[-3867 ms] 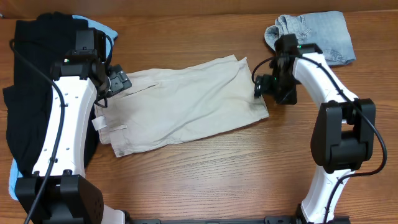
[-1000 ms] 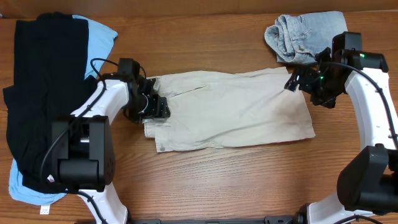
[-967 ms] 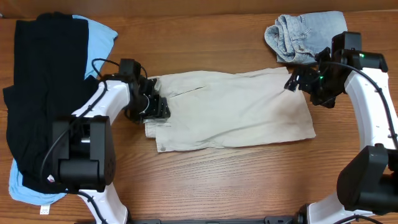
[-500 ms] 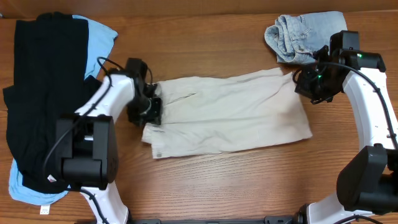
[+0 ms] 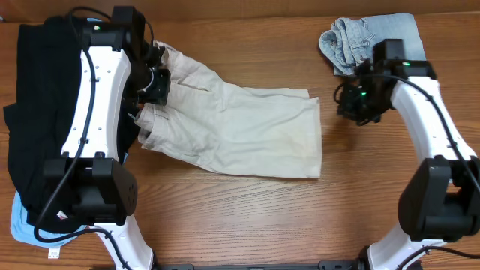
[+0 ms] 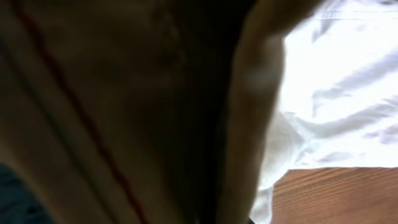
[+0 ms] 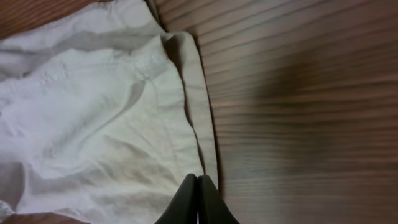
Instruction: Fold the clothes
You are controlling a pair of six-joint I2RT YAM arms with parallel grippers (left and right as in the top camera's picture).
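Note:
The pale beige shorts (image 5: 240, 131) lie slantwise on the wooden table (image 5: 247, 225), waistband at the far left, leg hems at the right. My left gripper (image 5: 154, 81) is shut on the waistband and holds it raised near the black garments (image 5: 45, 112). The left wrist view is filled by shadowed beige cloth pressed against the camera, with brighter shorts fabric (image 6: 336, 93) at the right; its fingers are hidden. My right gripper (image 5: 349, 105) hangs shut just right of the shorts' hem. In the right wrist view the right gripper (image 7: 199, 180) shows nothing between its tips, beside the hem (image 7: 193, 106).
The black pile covers the left edge of the table, with a sky-blue garment (image 5: 124, 34) showing from under it. A crumpled light denim garment (image 5: 375, 41) lies at the far right corner, just behind my right arm.
My left gripper has moved a little to the right, dragging the shorts' waistband with it. The whole garment now lies slantwise. The right gripper rose, shifted slightly right and is now shut.

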